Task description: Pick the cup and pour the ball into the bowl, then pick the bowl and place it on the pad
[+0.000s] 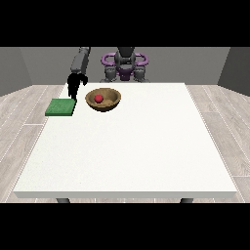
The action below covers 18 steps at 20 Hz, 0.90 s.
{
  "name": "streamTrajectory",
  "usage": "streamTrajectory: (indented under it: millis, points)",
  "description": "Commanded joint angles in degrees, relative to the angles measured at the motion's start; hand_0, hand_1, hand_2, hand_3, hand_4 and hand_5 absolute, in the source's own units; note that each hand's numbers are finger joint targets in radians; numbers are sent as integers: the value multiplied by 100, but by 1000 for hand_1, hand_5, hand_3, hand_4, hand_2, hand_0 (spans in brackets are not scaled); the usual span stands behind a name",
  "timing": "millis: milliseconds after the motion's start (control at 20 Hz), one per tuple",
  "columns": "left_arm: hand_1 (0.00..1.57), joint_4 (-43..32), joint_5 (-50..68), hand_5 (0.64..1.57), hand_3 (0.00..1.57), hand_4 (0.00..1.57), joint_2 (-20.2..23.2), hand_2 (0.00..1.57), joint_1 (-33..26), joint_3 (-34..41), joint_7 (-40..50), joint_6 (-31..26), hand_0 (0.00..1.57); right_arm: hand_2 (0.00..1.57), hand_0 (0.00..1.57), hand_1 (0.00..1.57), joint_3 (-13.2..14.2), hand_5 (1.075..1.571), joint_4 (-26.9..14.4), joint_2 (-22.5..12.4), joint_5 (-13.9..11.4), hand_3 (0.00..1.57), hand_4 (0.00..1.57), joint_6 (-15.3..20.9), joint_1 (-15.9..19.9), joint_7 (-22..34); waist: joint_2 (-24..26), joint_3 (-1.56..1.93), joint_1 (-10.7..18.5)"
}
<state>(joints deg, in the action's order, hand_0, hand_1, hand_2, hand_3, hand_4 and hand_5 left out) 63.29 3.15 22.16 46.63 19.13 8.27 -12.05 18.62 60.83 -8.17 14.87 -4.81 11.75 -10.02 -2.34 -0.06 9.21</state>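
One item in hand for this entry: bowl (pixel 103 99), with its contents and destination listed below
Location of bowl: far part of the white table (pixel 132 151), toward the view's left, just beside the pad (pixel 61 107) but apart from it
Appearance of bowl: round, shallow, brown with a wood-like look; thick rim, darker inside
Contents: ball (pixel 98 98), red, small, lying near the middle of the bowl
Cup: none visible anywhere on the table
Pad: flat green square at the table's left edge, nothing resting on it
Hand at the view's left (pixel 75 84): black, hanging above the gap between pad and bowl, touching neither; holds nothing, but whether its fingers are curled or straight, I cannot tell
Other hand: not seen
Handling, judged: rigid, probably light; smooth curved wall likely to slip, so the rim is the sensible place to pinch, on the side nearest the pad
Caution, judged: ball will roll if the bowl tilts; keep it level in transit
Stage, judged: pour looks done; lift and placement remain
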Motion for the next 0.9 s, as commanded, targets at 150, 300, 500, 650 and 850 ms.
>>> streamTrajectory:
  millis: [150,300,500,650,850]
  points:
    - [0,10,639,1552,0,984,634,0,-257,475,102,-510,0,0,0,0,-182,1557,-736,261,-121,0,611,203,557,-358,-238,8,-270]
    - [0,-89,720,1536,0,1008,1037,0,-468,642,-204,-847,0,0,0,0,-383,1559,-878,389,-277,0,574,68,444,-742,-446,7,-396]
    - [0,610,862,1532,0,1014,649,0,-786,434,180,-545,0,0,0,0,-23,1553,-1924,27,-142,0,529,-237,549,-1400,-298,12,-156]
    - [0,891,1099,1533,0,1019,714,0,-771,429,163,-781,0,0,0,0,220,1552,-2432,-189,-32,0,509,-354,830,-1834,-635,13,29]
    - [0,690,1148,1539,0,1013,1163,0,-629,677,150,-754,0,0,0,0,38,1548,-2463,-197,-114,0,469,-355,1070,-1679,-757,11,-264]
